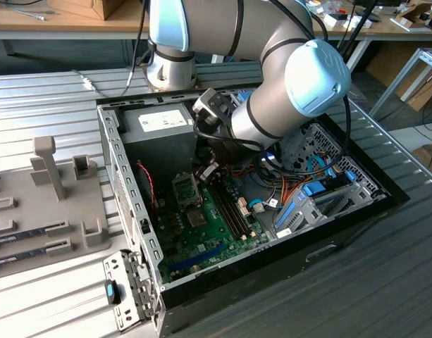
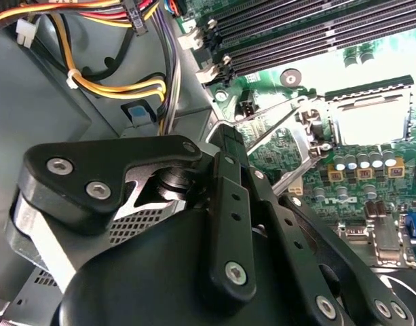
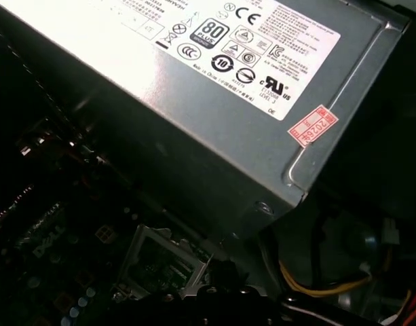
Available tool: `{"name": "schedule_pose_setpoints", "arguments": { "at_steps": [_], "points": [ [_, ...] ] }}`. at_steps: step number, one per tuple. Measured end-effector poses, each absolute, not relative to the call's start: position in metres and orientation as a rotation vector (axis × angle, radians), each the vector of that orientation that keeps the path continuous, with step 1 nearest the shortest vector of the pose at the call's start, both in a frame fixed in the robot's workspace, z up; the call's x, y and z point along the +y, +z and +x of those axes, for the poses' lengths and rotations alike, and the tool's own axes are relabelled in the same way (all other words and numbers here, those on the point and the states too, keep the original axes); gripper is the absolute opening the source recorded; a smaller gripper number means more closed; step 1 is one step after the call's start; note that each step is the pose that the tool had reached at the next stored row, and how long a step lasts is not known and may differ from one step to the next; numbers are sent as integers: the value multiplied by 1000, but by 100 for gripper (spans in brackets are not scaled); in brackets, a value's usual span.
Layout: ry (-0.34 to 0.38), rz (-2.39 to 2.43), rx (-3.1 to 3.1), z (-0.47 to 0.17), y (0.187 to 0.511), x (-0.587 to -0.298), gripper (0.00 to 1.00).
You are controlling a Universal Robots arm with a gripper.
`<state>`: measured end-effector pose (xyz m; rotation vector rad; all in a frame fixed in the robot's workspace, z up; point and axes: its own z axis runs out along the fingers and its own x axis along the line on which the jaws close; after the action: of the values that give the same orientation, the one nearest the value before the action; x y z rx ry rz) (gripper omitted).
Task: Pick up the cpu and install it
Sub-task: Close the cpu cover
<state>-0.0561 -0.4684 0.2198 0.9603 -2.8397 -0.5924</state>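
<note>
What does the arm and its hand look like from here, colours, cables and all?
The arm has silver-grey tubes with light blue joint caps and black cables along it. In the second wrist view the hand is matte black: flat linkage bars with silver screw heads and a bare metal plate underneath.

Power supply [image 3: 194, 115]: matt grey sheet metal, glossy paper label. Motherboard [image 1: 216, 225]: glossy green. Gripper [image 2: 228, 204] linkage: matt black.
</note>
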Motion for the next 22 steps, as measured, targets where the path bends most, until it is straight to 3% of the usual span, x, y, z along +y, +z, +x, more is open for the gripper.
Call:
{"name": "schedule_pose_setpoints", "arguments": {
  "at_steps": [22],
  "points": [
    [-617, 1007, -2819, -56, 223, -477, 11]
  ]
}}
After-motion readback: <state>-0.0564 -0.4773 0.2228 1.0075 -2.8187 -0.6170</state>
